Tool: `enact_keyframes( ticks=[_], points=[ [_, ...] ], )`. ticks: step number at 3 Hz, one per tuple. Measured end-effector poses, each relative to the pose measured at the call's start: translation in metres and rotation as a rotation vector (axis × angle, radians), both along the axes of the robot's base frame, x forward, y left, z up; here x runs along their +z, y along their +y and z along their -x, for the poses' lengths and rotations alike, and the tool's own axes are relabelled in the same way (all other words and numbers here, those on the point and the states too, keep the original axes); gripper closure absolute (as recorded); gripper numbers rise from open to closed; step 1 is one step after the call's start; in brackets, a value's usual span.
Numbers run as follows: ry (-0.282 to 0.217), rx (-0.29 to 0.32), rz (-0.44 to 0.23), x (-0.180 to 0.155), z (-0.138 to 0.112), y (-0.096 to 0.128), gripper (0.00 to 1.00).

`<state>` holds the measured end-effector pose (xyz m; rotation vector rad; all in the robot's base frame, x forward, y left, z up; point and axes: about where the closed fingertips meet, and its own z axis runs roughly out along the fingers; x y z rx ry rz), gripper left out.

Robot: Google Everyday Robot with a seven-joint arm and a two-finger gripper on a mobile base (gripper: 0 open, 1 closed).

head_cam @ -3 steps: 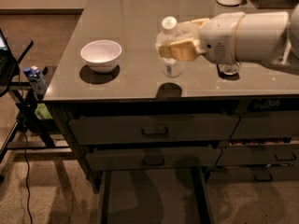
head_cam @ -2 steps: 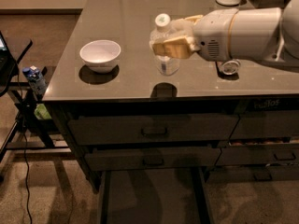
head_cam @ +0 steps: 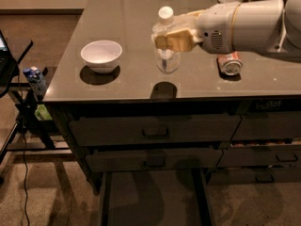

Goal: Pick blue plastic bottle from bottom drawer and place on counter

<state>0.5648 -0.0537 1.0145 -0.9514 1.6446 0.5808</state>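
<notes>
The blue plastic bottle, clear and ribbed with a white cap, is upright over the middle of the glossy grey-brown counter. My gripper reaches in from the right on a white arm and is shut around the bottle's middle with its tan fingers. The bottle's base is clear above the counter top. The bottom drawer stands pulled out below the cabinet front, its flat floor bare.
A white bowl sits on the counter's left part. An orange soda can lies on its side to the right, under my arm. Two shut drawer fronts face me. A small blue-topped carton stands on a rack at the left.
My gripper has carried the bottle a little to the left and further from the counter's front edge. The soda can now shows clear of my arm.
</notes>
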Motion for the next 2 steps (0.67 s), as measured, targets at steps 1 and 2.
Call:
enact_keyframes(
  ticks=[1, 2],
  points=[
    [0.036, -0.004, -0.028, 0.005, -0.014, -0.010, 1.00],
    [0.068, -0.001, -0.048, 0.007, -0.025, -0.020, 1.00]
  ],
)
